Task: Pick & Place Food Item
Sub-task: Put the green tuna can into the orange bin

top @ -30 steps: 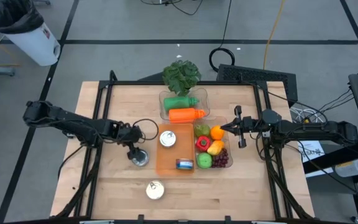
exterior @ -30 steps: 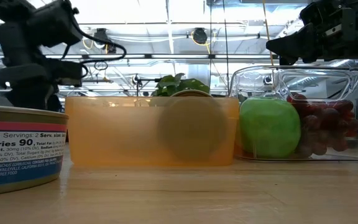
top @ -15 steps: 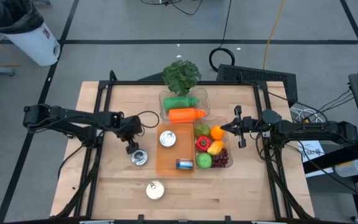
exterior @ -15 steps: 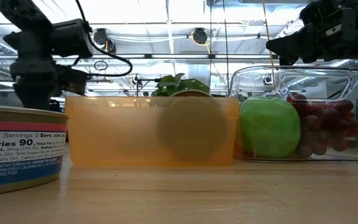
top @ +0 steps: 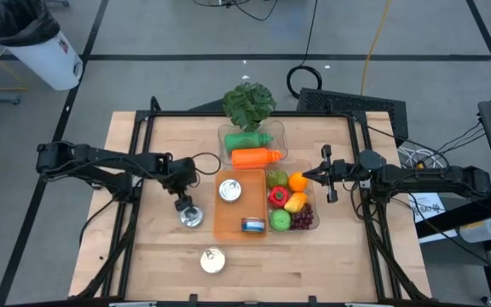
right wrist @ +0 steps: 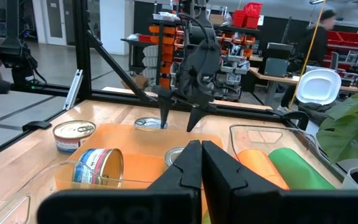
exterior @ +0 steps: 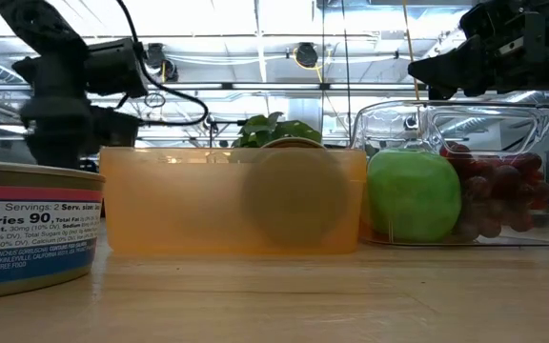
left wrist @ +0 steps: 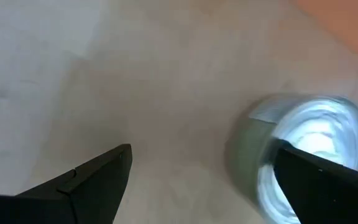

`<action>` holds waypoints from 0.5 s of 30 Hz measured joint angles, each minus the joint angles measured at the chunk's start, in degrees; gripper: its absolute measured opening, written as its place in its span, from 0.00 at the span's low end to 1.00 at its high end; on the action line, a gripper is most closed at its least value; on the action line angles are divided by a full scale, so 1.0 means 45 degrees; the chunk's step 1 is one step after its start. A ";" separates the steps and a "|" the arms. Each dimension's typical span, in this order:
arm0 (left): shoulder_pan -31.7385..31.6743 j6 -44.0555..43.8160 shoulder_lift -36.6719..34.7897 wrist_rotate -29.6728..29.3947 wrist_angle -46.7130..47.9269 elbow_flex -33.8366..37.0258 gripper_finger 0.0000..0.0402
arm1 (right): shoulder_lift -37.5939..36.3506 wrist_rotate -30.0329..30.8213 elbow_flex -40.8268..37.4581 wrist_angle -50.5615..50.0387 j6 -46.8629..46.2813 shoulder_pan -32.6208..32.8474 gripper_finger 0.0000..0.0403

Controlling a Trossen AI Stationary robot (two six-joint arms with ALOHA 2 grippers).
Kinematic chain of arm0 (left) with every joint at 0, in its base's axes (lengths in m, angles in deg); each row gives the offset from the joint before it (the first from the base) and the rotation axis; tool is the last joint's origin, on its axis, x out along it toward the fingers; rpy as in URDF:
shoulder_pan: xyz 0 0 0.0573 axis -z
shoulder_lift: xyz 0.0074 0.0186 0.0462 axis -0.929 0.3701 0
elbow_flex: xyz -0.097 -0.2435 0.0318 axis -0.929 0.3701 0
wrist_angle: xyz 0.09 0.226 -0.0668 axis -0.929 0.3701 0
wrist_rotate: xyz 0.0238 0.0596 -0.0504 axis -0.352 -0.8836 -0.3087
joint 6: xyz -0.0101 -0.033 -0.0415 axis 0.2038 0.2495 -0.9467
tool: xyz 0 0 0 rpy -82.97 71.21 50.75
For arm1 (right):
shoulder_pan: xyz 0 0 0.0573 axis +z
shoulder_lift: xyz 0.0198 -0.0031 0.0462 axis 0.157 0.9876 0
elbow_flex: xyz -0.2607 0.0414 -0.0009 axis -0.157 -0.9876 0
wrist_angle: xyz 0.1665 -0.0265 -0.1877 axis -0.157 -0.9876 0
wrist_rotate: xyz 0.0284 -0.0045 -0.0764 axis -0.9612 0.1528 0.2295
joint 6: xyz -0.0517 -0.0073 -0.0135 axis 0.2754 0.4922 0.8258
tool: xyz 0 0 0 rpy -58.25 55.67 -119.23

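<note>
The left gripper hangs with its fingers spread wide and empty, just above the far edge of a silver can standing on the table left of the orange bin. A second ago it was at about the same height, by that can; it has not lifted. At the right, the right gripper stays shut, empty.

grey floor, white bin, ceiling lights
</note>
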 joint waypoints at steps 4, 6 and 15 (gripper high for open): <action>-0.0242 -0.0371 0.0584 -0.1736 -0.0272 -0.0085 0.97 | 0.0000 0.0000 0.0005 -0.0004 -0.0005 0.0000 0.00; -0.0423 -0.0705 0.0659 -0.2121 -0.0534 -0.0067 0.97 | 0.0000 0.0005 0.0005 0.0005 0.0000 -0.0005 0.00; -0.1150 -0.2504 0.0690 -0.3123 -0.0047 -0.0092 0.97 | 0.0000 0.0000 0.0005 0.0000 -0.0005 -0.0005 0.00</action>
